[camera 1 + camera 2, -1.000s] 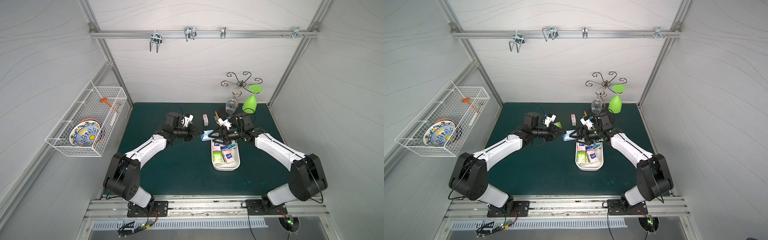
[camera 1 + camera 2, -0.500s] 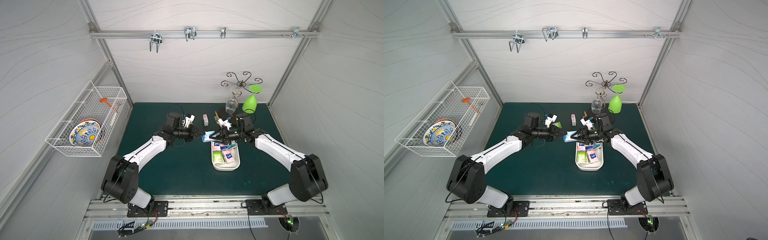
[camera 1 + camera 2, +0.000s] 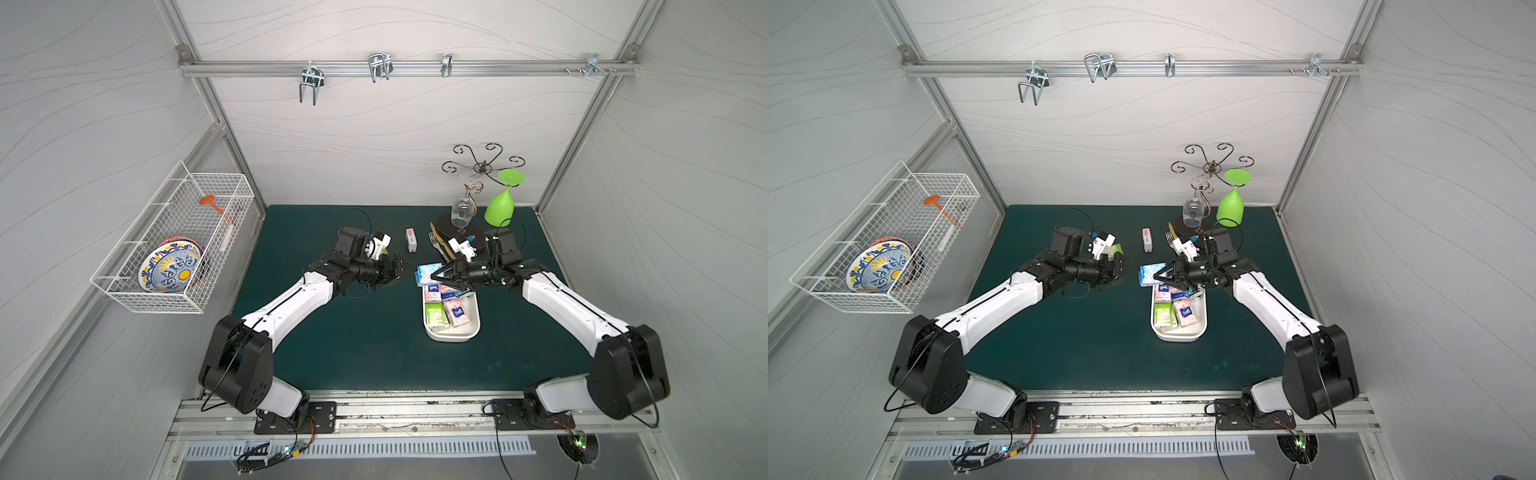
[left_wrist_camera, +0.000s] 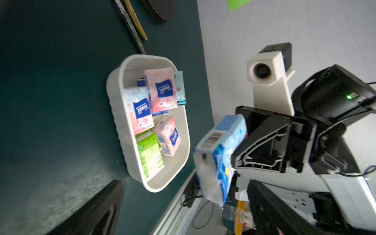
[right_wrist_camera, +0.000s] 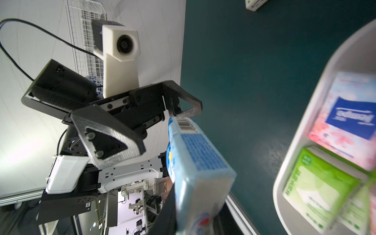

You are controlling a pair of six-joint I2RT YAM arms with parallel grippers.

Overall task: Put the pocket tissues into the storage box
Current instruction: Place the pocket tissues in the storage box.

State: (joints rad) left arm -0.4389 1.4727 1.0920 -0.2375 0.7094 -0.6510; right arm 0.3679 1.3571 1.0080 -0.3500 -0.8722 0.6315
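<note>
A soft, rectangular light blue pack (image 3: pixel 428 275) with a glossy wrapper and a barcode on one end is clamped by the right gripper (image 3: pixel 437 277). The pack is held in the air near the far end of the box (image 3: pixel 453 334), between the two grippers. The black fingers of the left gripper (image 3: pixel 402 272) are spread apart, and the free end of the pack lies just beside one of them.

The box is made of smooth white plastic, shallow, with rounded corners. Inside it, pink packs (image 3: pixel 456 309) and a green pack (image 3: pixel 436 313) are lying loosely, some tilted against each other. One more pink pack (image 3: pixel 411 240) is seen alone on the mat, well apart from the box.

The table is covered with a dark green mat (image 3: pixel 353 340), slightly marked near the front. The room is closed by white panels with thin wavy lines. A metal rail with hooks (image 3: pixel 378 68) is fixed across the back wall, and a white wire basket (image 3: pixel 174 232) with a painted plate (image 3: pixel 172 270) is hung on the side wall.
</note>
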